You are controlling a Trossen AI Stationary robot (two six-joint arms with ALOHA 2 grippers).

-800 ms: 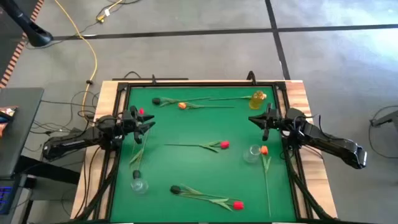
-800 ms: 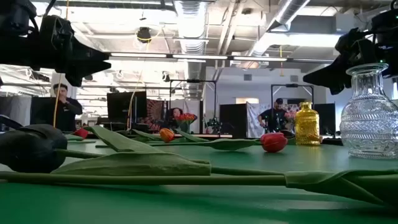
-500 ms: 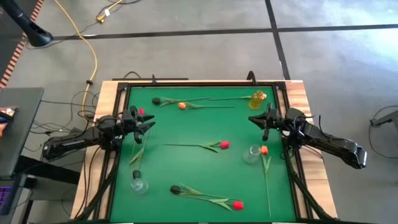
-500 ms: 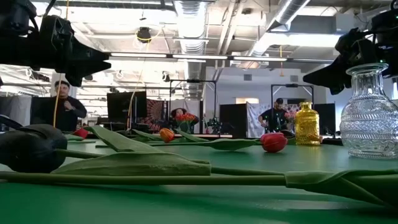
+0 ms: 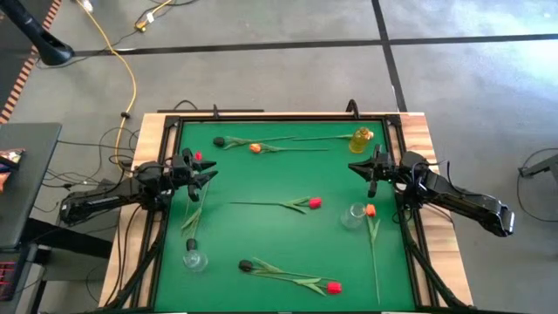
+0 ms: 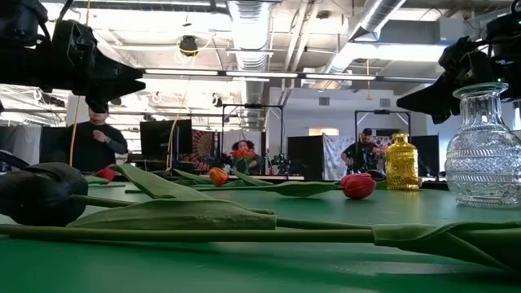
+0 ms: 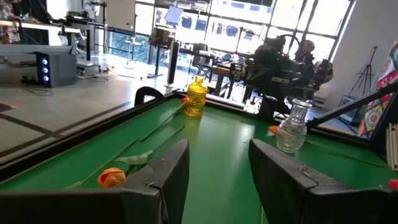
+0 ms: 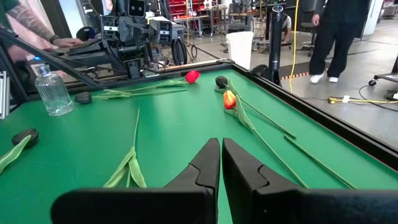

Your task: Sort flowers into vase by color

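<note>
Several artificial tulips lie flat on the green table (image 5: 279, 179). A dark one (image 5: 220, 141) and an orange one (image 5: 255, 148) lie at the far side. A red one (image 5: 199, 157) lies by my left gripper, and another red one (image 5: 315, 202) in the middle. An orange one (image 5: 370, 210) lies beside a clear vase (image 5: 352, 215). A dark one (image 5: 246, 265) and a red one (image 5: 334, 286) lie near the front. A dark head (image 5: 191, 245) lies by a second clear vase (image 5: 194, 258). My left gripper (image 7: 217, 149) is open and empty above the table's left side (image 5: 205, 170). My right gripper (image 8: 221, 146) is shut and empty at the right (image 5: 357, 167).
A yellow vase (image 5: 361, 139) stands at the far right, also in the left wrist view (image 7: 195, 98). A raised dark rail (image 5: 279, 119) frames the table. People stand in the room beyond the table (image 6: 98, 138).
</note>
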